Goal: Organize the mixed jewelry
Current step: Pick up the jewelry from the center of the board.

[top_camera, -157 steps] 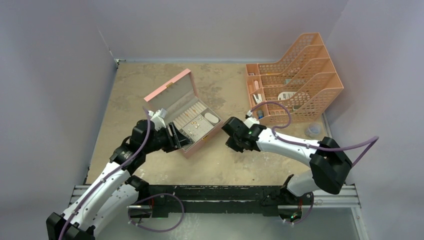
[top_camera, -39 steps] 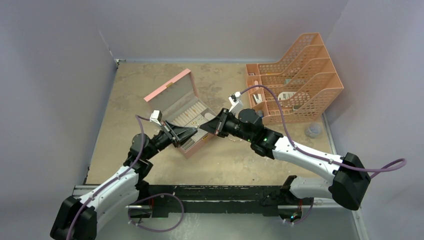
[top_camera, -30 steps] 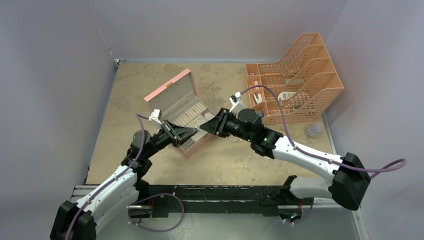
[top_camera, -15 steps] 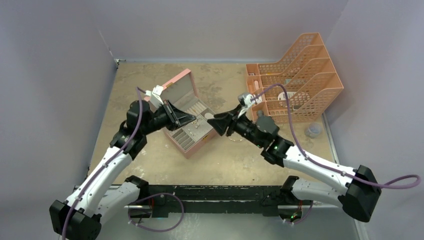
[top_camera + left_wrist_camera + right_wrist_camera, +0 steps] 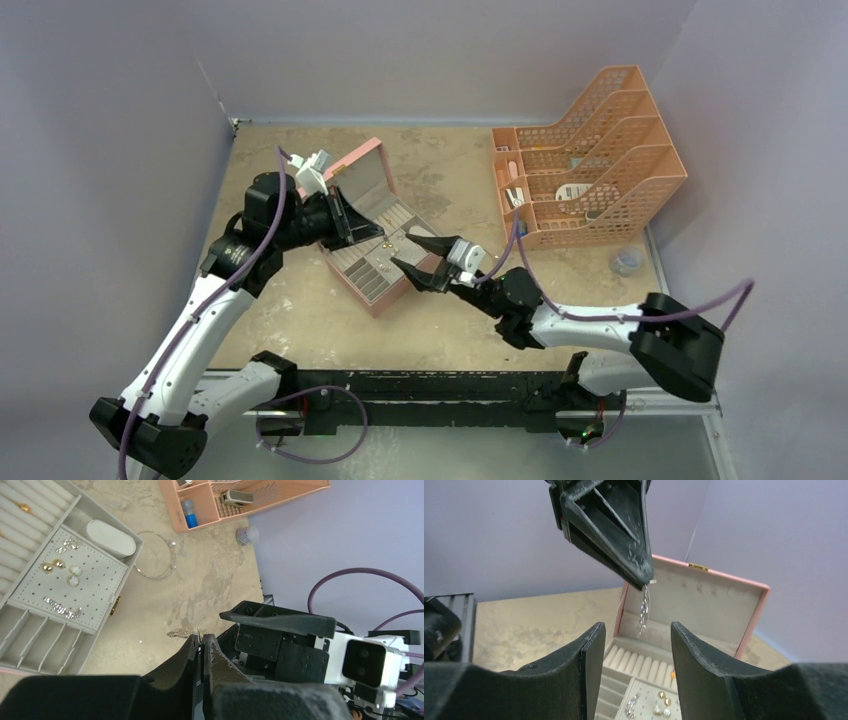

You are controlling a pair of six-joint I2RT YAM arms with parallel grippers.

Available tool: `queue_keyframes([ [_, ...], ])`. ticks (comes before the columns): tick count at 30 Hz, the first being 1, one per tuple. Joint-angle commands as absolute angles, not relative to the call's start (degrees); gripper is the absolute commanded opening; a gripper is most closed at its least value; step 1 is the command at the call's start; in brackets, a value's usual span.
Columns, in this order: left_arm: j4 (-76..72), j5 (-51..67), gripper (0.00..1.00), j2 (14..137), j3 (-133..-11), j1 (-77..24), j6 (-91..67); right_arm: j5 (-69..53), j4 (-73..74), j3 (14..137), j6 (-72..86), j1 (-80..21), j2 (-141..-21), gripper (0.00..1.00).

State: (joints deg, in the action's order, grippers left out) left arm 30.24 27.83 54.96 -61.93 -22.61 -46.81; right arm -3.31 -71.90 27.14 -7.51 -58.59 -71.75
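My left gripper [image 5: 377, 238] is shut on a thin silvery chain-like piece [image 5: 179, 633] and hovers over the open pink box [image 5: 345, 172]. In the right wrist view that piece [image 5: 643, 611] dangles from the left gripper's tip [image 5: 642, 582], just above and between my open right gripper [image 5: 636, 630]. My right gripper [image 5: 415, 260] sits at the box's right edge, jaws wide apart and holding nothing. On the box's grey dotted pad lie gold studs [image 5: 52, 566] and another silvery piece [image 5: 62, 607]. A thin wire hoop [image 5: 155, 577] lies on the table beside the box.
An orange mesh file organizer [image 5: 600, 140] stands at the back right, with a blue bit [image 5: 189, 519] in its front tray. A small round container [image 5: 625, 262] sits near the right wall. Lavender-grey walls close in the table on three sides.
My left gripper has lifted up and back over the box, still holding the silvery piece. My right arm has risen toward the far side, and its jaws have opened wide, pointing up at the left gripper.
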Motion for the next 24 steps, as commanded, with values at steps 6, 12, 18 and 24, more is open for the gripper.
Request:
queue_keyframes([
  [6,34.09,26.54,0.0,55.63,-64.97,-22.32,-43.74,7.08,-90.58,35.34,-19.62,-62.41,-82.0,0.51],
  [12,34.37,26.02,0.0,55.31,-65.08,-22.32,-44.08,2.86,-89.04,34.99,-21.8,-63.32,-82.72,0.47],
  [18,34.45,25.41,0.0,55.02,-65.13,-22.32,-44.17,0.16,-88.44,34.34,-22.4,-63.54,-83.17,0.51],
  [24,34.33,25.47,0.0,54.84,-65.13,-22.3,-44.75,0.22,-86.95,34.76,-22.58,-63.63,-84.58,0.52],
])
